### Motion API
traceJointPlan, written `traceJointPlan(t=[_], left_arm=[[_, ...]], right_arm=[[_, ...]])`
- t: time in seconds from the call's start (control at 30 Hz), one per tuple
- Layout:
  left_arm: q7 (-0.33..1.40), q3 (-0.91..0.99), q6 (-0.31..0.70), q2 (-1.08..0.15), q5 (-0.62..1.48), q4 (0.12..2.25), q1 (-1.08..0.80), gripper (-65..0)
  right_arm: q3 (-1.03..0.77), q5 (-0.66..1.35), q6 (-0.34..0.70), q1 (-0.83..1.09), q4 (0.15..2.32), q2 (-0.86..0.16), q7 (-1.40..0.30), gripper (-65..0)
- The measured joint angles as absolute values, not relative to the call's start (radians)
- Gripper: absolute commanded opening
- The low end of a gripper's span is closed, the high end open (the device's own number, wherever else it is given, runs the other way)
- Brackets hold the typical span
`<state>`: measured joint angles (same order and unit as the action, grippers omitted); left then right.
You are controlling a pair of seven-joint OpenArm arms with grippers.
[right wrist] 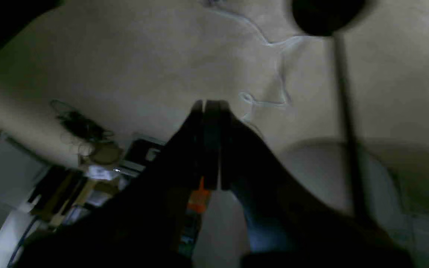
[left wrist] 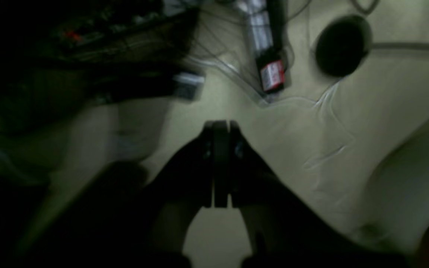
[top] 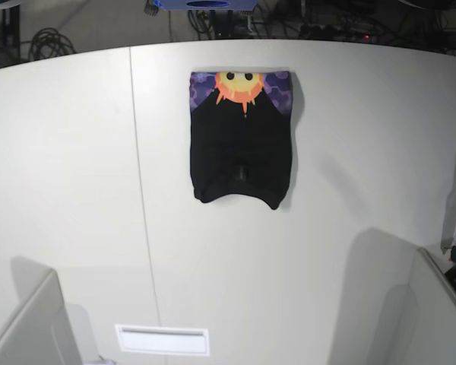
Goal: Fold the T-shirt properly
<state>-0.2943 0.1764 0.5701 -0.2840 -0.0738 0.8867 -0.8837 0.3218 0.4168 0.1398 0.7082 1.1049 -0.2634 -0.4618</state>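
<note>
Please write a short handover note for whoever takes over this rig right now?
Left hand: shut, holding nothing, raised off the table.
Right hand: shut, holding nothing, also raised.
T-shirt: lies on the white table near its far edge, folded into a compact rectangle, sun print showing along the far side.
Done: the fold looks finished; both arms are out of the base view.
Left: probably nothing, perhaps tidy the slightly uneven near edge.

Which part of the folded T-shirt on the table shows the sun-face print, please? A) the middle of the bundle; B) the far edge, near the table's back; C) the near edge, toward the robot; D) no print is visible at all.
B: in the base view the T-shirt lies as a folded black rectangle, with the orange sun face on purple showing only along its far edge.
</note>
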Motion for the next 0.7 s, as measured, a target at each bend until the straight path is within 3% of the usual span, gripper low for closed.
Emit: traceJointPlan(t=[0.13, 0.2, 0.3, 0.4, 0.5, 0.7], left_arm=[[-0.371, 0.171, 0.569, -0.171, -0.187, 0.483, -0.619, -65.0], [-0.432, 0.169, 0.573, -0.158, -0.277, 0.25, -0.471, -65.0], [-0.498, 0.172, 0.476, -0.181, -0.399, 0.004, -0.305, -65.0], [-0.443, 0.175, 0.324, -0.191, -0.516, -0.002, -0.2, -65.0], [-0.404, 0.184, 0.233, -0.171, -0.551, 0.011, -0.134, -65.0], [-0.364, 0.175, 0.253, -0.126, -0.573, 0.017, -0.183, -65.0]], right_arm=[[0.36, 0.411, 0.13, 0.509, 0.738, -0.182, -0.356, -65.0], [0.381, 0.405, 0.126, 0.427, 0.524, -0.149, -0.218, -65.0], [0.44, 0.41, 0.125, 0.353, 0.276, -0.102, 0.078, -65.0], [0.539, 0.409, 0.132, 0.297, 0.109, -0.065, 0.318, -65.0], [0.572, 0.411, 0.132, 0.263, 0.05, -0.059, 0.35, -65.0], [0.486, 0.418, 0.123, 0.234, 0.055, -0.045, 0.289, -65.0]])
